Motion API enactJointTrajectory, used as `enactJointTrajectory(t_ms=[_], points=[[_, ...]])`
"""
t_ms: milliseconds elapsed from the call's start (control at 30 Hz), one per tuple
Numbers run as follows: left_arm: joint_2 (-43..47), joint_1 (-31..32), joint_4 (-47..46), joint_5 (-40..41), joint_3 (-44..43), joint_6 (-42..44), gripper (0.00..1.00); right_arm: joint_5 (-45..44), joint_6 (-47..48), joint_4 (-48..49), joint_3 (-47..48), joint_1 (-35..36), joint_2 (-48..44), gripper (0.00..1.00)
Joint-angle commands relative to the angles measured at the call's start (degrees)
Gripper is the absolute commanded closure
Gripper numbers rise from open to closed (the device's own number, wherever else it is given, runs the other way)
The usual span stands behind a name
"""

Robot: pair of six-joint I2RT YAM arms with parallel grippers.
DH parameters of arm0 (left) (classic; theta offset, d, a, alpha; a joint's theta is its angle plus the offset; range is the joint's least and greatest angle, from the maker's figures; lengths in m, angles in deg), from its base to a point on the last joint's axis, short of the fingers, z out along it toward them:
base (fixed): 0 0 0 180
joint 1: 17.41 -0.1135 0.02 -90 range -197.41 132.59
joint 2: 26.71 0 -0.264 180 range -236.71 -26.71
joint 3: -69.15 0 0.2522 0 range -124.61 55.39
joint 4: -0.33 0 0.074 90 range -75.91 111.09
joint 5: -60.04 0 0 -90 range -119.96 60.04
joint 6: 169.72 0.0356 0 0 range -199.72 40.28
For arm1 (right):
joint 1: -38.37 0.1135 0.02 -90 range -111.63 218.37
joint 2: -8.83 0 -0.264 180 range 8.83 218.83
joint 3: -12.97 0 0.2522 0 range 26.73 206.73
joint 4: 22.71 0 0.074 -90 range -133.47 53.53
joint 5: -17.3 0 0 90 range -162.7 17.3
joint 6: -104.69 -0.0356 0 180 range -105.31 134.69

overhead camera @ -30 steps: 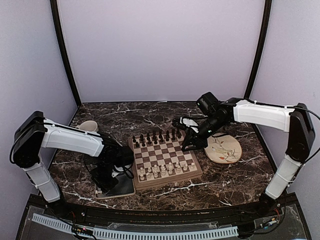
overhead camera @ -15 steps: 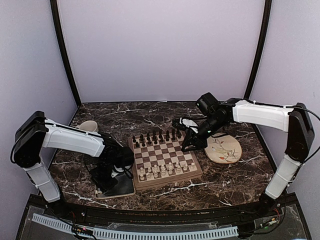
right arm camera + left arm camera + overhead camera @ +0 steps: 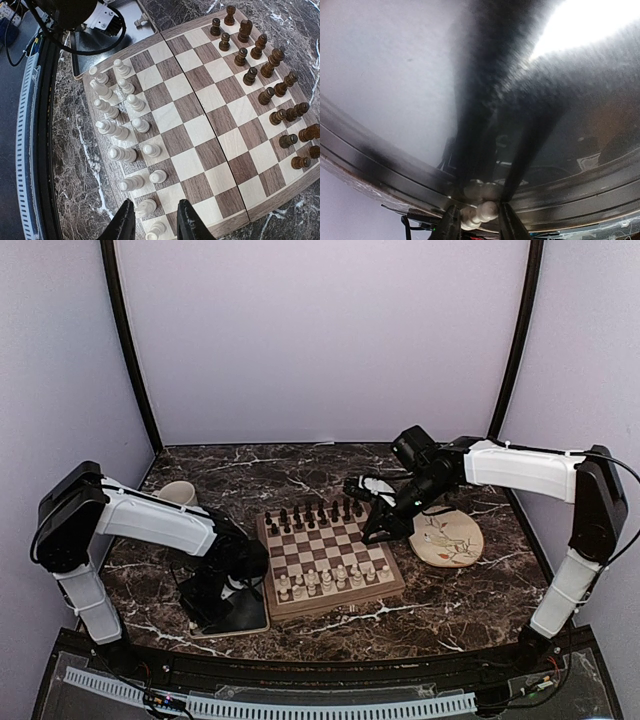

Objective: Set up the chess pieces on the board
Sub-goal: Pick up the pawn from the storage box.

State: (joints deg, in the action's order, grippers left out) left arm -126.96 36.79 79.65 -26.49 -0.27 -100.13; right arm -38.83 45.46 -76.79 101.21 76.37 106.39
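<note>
Down in the grey tray (image 3: 245, 618), my left gripper (image 3: 481, 220) straddled a cream piece (image 3: 479, 212) lying crosswise between its fingertips — gripped or not, I couldn't tell. The board (image 3: 335, 602) sat just rightward; my right gripper (image 3: 155, 220) hovered there, part-open, empty.

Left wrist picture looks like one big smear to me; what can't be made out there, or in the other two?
- Left wrist view: blur smears the tray; whether the left end effector grips the white piece is unclear.
- Top view: the left arm hides that end effector; chess pieces too small to identify.
- Right wrist view: bottom edge cuts off the corner piece.
</note>
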Motion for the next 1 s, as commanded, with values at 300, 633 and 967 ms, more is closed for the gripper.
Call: enactJointTrajectory(t_ms=[300,633,967], points=[[-1.5,0.2,-3.5,-2.8,1.4,1.5,0.82,0.3,-0.4,0.5,0.8,-0.1,0.1,0.70],[0.3,-1.7,-9.9,-1.5,-1.5,0.4,0.86,-0.6,-0.4,0.2,1.2,0.3,0.4,0.70],[4.4,-6.9,-15.1,-3.2,0.8,-3.5,0.74,-1.2,-0.3,0.3,1.2,0.8,0.6,0.70]])
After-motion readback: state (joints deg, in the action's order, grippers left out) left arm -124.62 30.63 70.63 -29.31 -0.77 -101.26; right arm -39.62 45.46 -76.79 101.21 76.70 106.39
